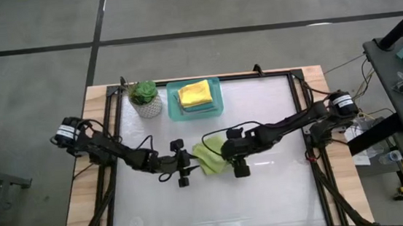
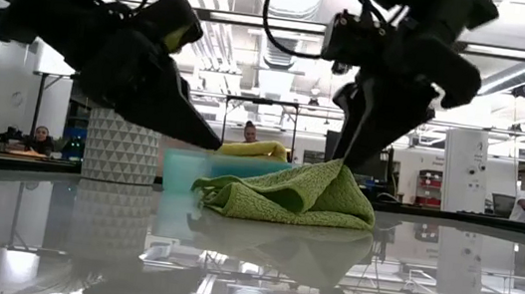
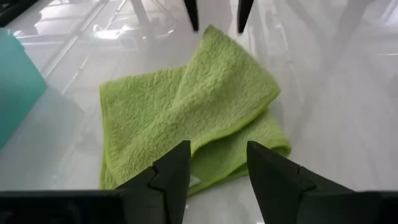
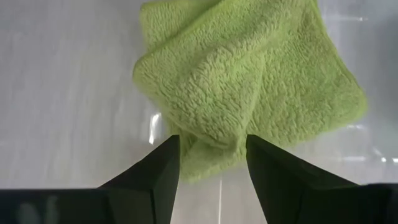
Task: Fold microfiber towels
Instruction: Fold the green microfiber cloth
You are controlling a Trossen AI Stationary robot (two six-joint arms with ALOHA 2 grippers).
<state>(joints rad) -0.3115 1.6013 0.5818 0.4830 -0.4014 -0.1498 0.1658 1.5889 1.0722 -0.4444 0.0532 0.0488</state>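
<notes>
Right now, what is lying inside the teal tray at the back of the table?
In the teal tray lies a folded yellow towel on top of a small stack. A teal-blue layer shows at its edge; anything lower is covered and cannot be seen.

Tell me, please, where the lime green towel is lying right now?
In the high view, the lime green towel lies loosely folded mid-table, between the left gripper and the right gripper.

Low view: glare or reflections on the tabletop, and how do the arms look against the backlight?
Low view: the glossy white tabletop mirrors the crumpled lime green microfiber towel and the ceiling lights, and both arms read as dark silhouettes. Left wrist view: bright glare streaks on the table beyond the towel.
</notes>
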